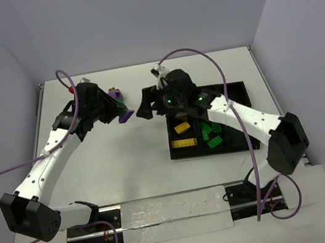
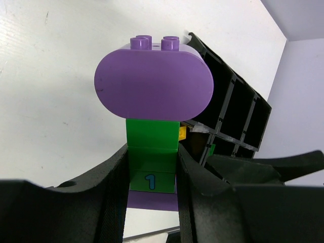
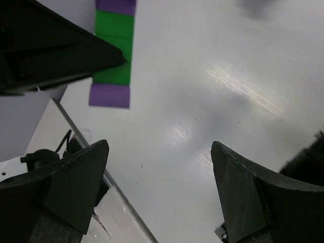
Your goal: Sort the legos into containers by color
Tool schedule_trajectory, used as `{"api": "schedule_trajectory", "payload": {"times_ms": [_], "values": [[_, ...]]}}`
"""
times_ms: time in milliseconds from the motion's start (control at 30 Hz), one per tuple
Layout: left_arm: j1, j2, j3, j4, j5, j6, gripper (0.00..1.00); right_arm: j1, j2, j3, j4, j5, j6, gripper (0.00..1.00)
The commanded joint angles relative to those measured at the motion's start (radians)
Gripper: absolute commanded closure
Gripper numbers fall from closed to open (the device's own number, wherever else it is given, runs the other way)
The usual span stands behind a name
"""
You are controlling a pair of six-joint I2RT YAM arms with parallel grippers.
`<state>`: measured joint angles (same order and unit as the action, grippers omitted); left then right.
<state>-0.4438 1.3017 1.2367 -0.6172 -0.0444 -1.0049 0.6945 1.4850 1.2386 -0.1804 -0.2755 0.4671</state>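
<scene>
Left jaws clenched on purple-green lego cluster point(image 2: 152, 136); right jaws released, so centre them round its purple end before closing

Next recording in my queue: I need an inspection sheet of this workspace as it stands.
Surface: white table.
Job's things: yellow bricks and green bricks lie in the black tray; a mixed cluster is held in the left gripper.
Clutter: nothing seen.
Grippers: left gripper shut on a purple-and-green cluster; right gripper open, empty, facing it.
Cables: purple cables loop above both arms.
Surroundings: plain grey walls.
</scene>
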Motion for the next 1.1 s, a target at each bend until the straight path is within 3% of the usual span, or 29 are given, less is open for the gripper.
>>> {"api": "schedule_trajectory", "payload": {"times_ms": [0,500,900,1000,1067], "values": [[-0.009,0.01,0.065,0.03,-0.006,-0.005,1.0,0.022,0.056,0.091,0.075,-0.063,0.002,0.11],[-0.01,0.016,0.064,0.03,-0.006,0.003,1.0,0.04,0.154,0.144,0.176,-0.143,0.065,0.22],[-0.019,0.015,0.053,0.043,0.006,0.006,1.0,0.046,0.201,0.136,0.268,-0.158,0.137,0.5],[-0.021,0.012,0.05,0.042,0.005,0.005,1.0,0.046,0.201,0.114,0.289,-0.155,0.159,0.64],[-0.021,0.01,0.05,0.04,0.0,0.008,1.0,0.045,0.185,0.094,0.299,-0.15,0.165,0.87]]}}
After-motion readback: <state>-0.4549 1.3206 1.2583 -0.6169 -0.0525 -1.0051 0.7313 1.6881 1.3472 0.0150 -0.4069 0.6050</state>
